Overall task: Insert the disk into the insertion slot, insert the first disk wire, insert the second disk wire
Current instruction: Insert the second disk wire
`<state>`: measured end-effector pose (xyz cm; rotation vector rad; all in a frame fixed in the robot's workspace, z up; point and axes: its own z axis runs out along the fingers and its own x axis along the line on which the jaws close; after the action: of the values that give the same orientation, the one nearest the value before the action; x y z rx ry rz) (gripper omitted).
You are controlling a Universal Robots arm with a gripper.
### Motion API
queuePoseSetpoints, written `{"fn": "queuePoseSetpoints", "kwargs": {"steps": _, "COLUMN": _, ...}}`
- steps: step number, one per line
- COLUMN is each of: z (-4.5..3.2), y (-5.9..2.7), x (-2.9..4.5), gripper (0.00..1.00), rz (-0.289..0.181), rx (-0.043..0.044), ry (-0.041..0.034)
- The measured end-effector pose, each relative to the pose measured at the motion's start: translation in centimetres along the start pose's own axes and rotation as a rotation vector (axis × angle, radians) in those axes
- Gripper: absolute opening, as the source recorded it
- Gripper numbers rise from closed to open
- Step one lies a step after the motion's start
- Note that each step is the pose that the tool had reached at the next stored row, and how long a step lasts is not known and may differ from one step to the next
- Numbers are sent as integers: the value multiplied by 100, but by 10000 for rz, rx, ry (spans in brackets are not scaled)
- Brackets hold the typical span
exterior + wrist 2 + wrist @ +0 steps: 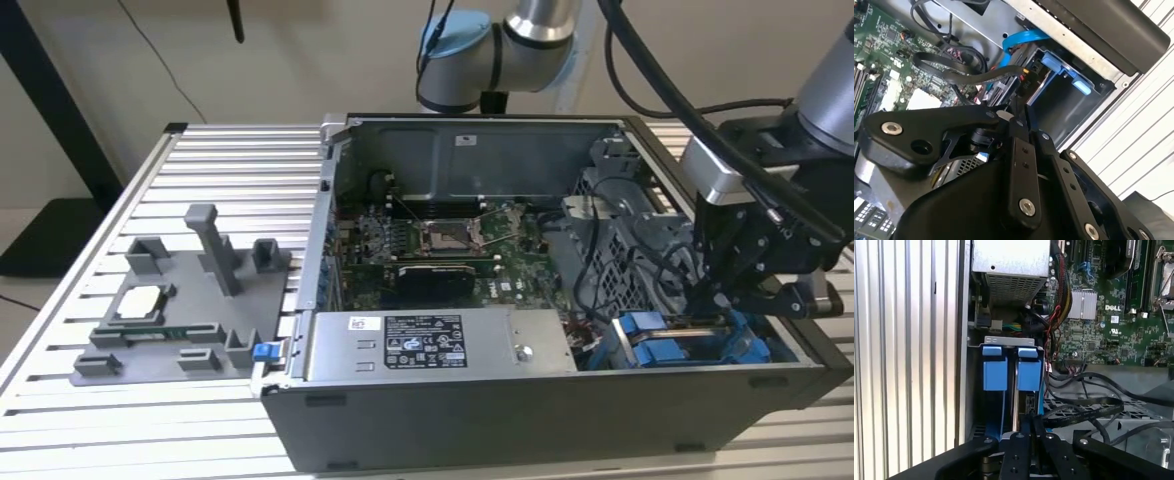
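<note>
Your pincer (1026,427), fingers pressed together around a dark cable end, sits right at the disk (1021,390) already seated upright in the insertion slot (1004,342), its long axis running straight ahead of the fingertips.

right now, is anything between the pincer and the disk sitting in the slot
Nothing visible does. In the first wrist view the pincer is right up against the disk's blue carrier in the slot. The black cables run off beside it, not between them.
</note>
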<state>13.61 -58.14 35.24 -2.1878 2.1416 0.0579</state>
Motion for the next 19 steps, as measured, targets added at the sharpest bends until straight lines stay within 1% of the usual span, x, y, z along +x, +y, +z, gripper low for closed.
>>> {"fn": "queuePoseSetpoints", "kwargs": {"steps": 19, "z": -19, "y": 3, "x": -5, "gripper": 0, "rz": -2, "rx": 5, "ry": 3}}
